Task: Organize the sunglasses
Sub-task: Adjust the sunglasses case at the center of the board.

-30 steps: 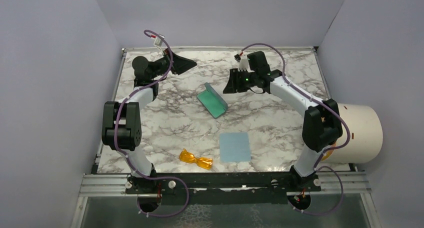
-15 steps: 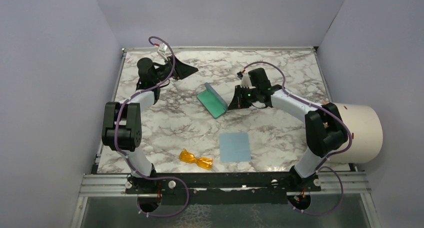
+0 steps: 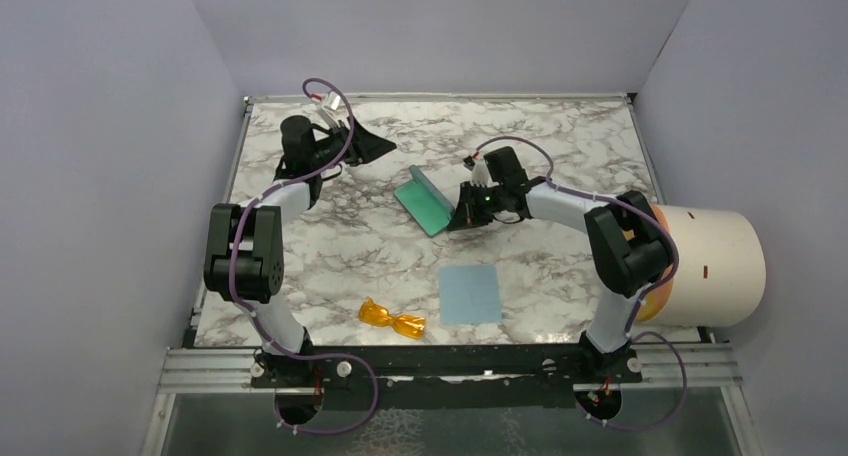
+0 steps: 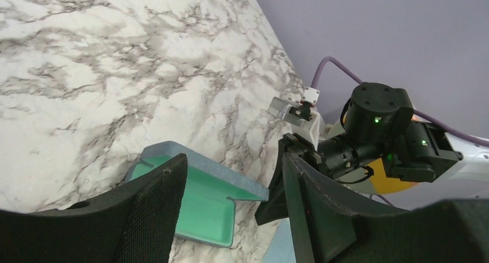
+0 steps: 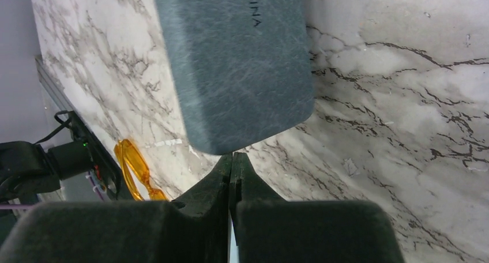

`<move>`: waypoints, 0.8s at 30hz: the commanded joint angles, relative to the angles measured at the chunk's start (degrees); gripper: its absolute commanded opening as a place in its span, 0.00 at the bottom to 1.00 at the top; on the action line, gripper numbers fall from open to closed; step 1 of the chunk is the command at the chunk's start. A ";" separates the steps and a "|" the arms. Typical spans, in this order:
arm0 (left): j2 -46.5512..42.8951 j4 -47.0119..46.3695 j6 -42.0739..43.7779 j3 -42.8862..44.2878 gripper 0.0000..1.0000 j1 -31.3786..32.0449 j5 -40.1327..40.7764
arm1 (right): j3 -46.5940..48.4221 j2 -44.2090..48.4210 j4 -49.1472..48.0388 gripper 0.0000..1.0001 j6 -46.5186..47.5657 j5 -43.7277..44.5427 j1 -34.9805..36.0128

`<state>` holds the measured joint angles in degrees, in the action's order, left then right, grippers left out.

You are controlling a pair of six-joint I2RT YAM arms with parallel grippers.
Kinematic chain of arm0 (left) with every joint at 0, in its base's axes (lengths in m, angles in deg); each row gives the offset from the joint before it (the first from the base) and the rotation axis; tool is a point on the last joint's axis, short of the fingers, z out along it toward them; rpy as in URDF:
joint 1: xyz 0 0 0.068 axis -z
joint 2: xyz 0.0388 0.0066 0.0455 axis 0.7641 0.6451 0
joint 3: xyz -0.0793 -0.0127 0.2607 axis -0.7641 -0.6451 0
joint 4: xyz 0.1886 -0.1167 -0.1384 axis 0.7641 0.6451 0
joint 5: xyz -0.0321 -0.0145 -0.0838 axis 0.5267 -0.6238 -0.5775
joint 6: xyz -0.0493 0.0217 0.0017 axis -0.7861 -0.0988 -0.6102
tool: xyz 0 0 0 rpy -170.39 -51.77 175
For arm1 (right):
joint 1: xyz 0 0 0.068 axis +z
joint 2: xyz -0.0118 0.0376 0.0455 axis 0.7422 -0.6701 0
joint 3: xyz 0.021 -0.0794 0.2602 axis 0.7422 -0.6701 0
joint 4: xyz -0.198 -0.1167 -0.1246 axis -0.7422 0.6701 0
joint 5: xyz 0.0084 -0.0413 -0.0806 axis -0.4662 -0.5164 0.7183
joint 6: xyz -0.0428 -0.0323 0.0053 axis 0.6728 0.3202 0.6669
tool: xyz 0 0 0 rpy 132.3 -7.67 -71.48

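Links: we see white tubes on the left arm [image 3: 285, 194] and the right arm [image 3: 565, 202].
Joints: we find chunky black housings.
Cables: a purple cable [image 4: 330, 61] runs along each arm.
Tools: the left tool [image 3: 375, 142] and the right tool [image 3: 462, 214] are black and wedge-shaped, with textured finger faces.
Lights: we spot green lights [image 4: 376, 119] on the right wrist.
Base: a black rail [image 3: 440, 361] spans the surface's near edge.

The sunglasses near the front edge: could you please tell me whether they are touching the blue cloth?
Apart. The top view shows a strip of bare marble table between the sunglasses and the cloth beside them.
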<state>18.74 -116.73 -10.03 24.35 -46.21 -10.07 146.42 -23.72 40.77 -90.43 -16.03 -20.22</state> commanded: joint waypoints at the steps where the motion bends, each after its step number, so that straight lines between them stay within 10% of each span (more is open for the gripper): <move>1: -1.88 8.47 7.79 1.36 0.63 0.25 4.71 | 2.51 -3.34 -3.00 0.01 -0.62 -1.50 0.26; 24: -0.37 14.60 12.35 2.68 0.63 0.95 8.57 | 18.10 -13.26 1.18 0.01 1.42 5.42 -2.26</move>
<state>18.74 -105.39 -1.00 25.99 -45.55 -4.78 161.55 -34.82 41.49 -89.64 -13.10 -21.53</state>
